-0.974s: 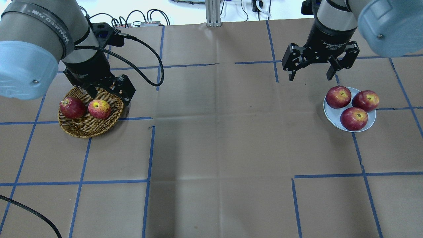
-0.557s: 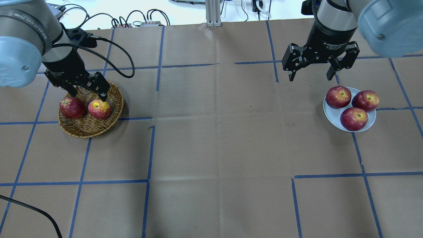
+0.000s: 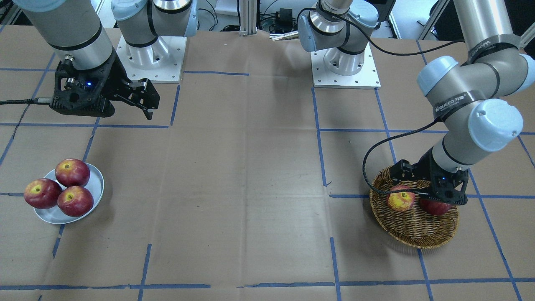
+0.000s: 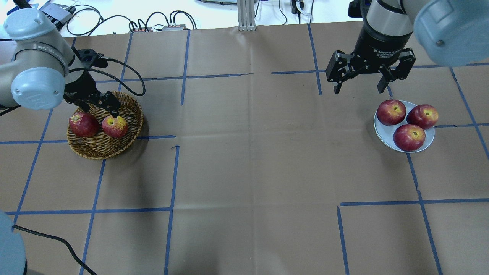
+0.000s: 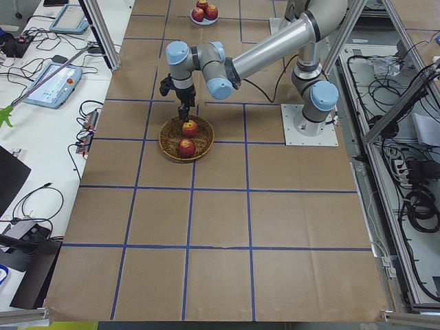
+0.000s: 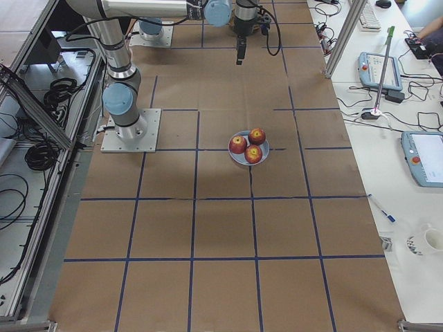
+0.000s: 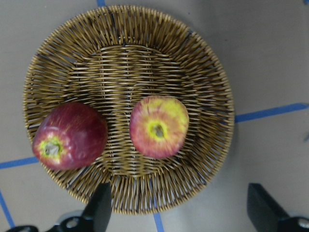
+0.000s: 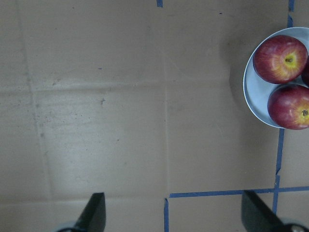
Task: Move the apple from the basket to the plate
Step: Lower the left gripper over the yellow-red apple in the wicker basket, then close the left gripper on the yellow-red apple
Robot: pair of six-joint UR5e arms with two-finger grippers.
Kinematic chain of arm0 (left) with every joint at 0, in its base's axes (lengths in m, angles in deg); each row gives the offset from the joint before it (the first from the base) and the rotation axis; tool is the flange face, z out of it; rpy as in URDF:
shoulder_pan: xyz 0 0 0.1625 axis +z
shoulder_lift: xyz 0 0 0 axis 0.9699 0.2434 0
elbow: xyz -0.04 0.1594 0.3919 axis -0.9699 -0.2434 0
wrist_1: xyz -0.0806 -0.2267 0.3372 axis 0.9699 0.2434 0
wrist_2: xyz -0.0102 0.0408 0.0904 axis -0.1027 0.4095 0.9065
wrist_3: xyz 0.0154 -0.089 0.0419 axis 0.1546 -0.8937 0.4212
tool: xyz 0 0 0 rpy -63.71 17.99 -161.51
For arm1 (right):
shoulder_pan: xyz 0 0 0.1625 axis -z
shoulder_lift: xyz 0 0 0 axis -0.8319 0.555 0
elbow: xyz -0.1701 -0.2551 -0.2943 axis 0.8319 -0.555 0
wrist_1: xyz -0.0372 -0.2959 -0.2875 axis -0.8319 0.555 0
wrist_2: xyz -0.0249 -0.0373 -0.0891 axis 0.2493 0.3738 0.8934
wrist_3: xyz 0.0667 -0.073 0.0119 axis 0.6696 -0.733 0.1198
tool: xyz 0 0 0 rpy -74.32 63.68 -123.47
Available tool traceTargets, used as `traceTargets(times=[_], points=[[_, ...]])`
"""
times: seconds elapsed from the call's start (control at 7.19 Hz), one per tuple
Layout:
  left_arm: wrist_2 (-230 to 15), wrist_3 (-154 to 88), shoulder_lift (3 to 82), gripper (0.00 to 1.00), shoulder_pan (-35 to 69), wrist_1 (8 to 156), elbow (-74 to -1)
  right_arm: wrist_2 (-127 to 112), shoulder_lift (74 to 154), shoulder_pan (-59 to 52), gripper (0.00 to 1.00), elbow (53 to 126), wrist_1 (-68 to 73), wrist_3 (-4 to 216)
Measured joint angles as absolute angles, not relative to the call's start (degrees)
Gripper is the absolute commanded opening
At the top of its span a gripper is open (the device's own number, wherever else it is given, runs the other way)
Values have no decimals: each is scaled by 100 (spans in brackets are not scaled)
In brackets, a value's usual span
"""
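Apple (image 7: 159, 126) sits below the wide-spread left tool (image 7: 178, 203)

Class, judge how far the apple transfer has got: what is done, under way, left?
Done: nothing yet; the apple lies in the basket. Under way: the open left gripper hovers over it. Left: grasp, lift, carry to the plate, which holds three red apples.

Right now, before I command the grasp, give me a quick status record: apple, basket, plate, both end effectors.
apple: in the basket, beside a dark red apple, not gripped
left end effector: open, above the basket, apple not between its fingers
right end effector: open, empty, short of the plate
plate: three red apples, little bare room
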State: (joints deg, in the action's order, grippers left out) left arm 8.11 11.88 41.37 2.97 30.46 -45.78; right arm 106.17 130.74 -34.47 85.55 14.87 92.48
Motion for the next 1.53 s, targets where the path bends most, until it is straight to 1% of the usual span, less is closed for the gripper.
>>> traceTargets(times=[0.28,0.56,0.7,0.83,0.97,1.25,1.53], points=[[817,1249,4568,98,299,2721,-4604,10617,13075,-3449,100,8558,1487,9248],[812,1256,4742,98,297,2646,-4728,10617,13075,-3450,100,8563,1487,9243],[821,1251,4809,86,297,2593,-4776,10617,13075,-3450,100,8564,1489,9242],[836,1254,4882,59,297,2524,-4789,10617,13075,-3450,100,8564,1489,9242],[850,1262,4938,42,297,2489,-4771,10619,13075,-3450,100,8564,1489,9242],[861,1264,4951,39,294,2472,-4714,10619,13074,-3450,100,8563,1491,9242],[864,1106,4741,39,153,2611,-4413,10617,13072,-3448,100,8562,1493,9239]])
